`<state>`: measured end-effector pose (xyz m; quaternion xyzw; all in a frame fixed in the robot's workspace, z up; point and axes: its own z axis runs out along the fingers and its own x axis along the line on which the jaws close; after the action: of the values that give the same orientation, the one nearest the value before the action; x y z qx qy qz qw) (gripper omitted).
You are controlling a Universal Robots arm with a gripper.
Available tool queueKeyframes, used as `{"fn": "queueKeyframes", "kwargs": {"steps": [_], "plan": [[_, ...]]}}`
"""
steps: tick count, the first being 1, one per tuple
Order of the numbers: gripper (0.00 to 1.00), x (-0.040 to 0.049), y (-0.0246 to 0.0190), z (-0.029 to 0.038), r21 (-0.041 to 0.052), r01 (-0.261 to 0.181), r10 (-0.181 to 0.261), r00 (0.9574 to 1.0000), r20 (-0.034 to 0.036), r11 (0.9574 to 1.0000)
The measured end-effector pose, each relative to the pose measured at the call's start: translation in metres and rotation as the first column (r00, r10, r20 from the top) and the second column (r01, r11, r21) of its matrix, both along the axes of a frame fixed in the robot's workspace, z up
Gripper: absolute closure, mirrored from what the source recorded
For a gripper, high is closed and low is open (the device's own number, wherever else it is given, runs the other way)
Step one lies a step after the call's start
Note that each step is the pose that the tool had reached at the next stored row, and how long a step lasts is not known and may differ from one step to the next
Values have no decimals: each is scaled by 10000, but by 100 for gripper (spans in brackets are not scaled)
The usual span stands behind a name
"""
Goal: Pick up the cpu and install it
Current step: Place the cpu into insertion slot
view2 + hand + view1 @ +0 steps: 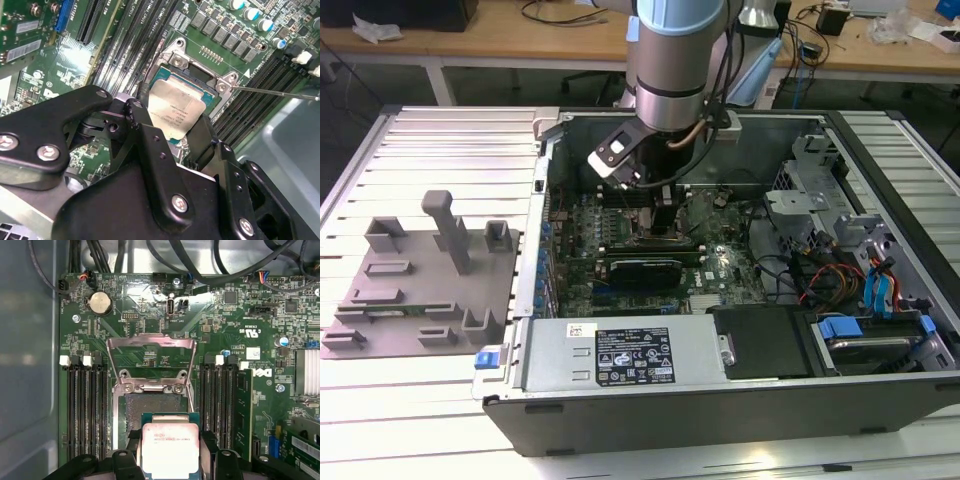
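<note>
Cpu [170, 449] sat clamped between the gripper's [665, 215] fingers [142, 112], hanging just over the open socket [150, 410] near the motherboard's [240, 305] middle, with the load plate [150, 342] raised. Lowered off-square or tilted, it would probably bend the socket's pins. A slipping grip might drop it askew onto the socket frame's edge.

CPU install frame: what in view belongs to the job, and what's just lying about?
Job:
- cpu, gripped by the gripper at the open socket
- raised socket frame
- motherboard

Lying about:
- grey fixture block
- power supply
- coin cell
- red cables
</note>
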<state>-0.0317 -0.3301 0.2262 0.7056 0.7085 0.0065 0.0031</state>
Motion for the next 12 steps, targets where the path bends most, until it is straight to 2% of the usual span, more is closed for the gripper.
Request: {"fn": "queueKeyframes", "kwargs": {"steps": [3,7,12], "plan": [[45,4,19,-14,1,-2,2,10000,0,10000],[45,15,72,-35,-2,-3,3,10000,0,10000],[45,36,80,-93,-30,-2,2,10000,1,10000]]}}
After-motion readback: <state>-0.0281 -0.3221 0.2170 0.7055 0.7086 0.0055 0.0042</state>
